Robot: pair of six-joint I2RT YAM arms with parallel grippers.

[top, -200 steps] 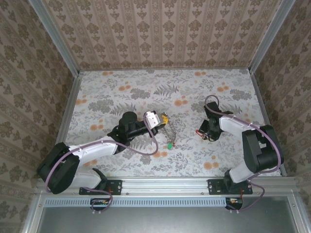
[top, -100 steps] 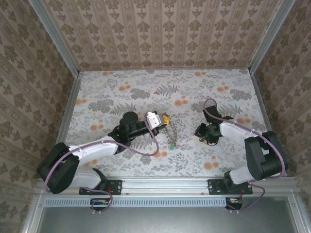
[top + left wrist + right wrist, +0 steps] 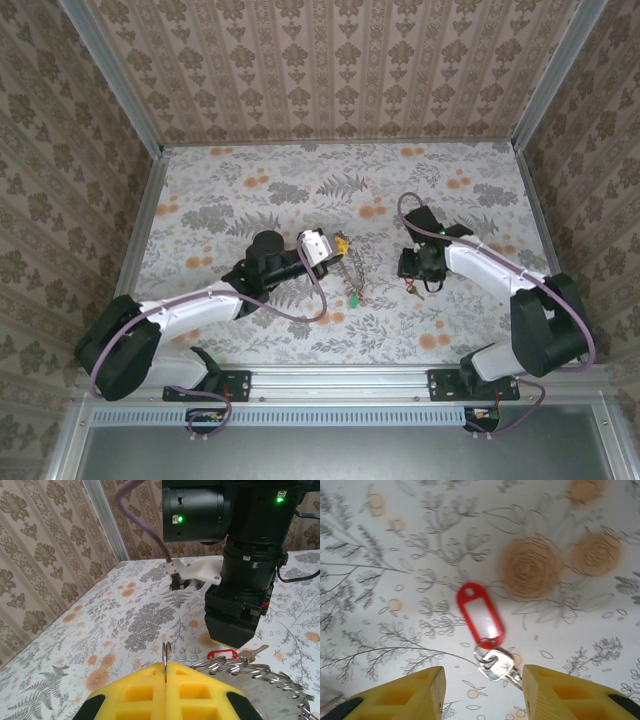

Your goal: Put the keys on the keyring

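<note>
Keyring (image 3: 240, 667) is near the middle of the table (image 3: 250, 180), its wire pinched in the left gripper (image 3: 165, 677), fingers pressed together on it. Right gripper (image 3: 482, 680) hovers with fingers apart over the red-tagged key (image 3: 495, 664) lying flat beside it. My worry: closing on something that flat could just skid it away.

Red tag (image 3: 480, 611) with white window, silvery key (image 3: 496, 666), between yellow pads (image 3: 402, 695) of right gripper (image 3: 484, 692). Silvery-grey keyring (image 3: 240, 667) by yellow pads of left gripper (image 3: 165, 682). Green tag (image 3: 352, 298) near left gripper. Beneath: white table (image 3: 395, 605), grey foliage, orange blooms. Brown damask walls (image 3: 330, 70).
</note>
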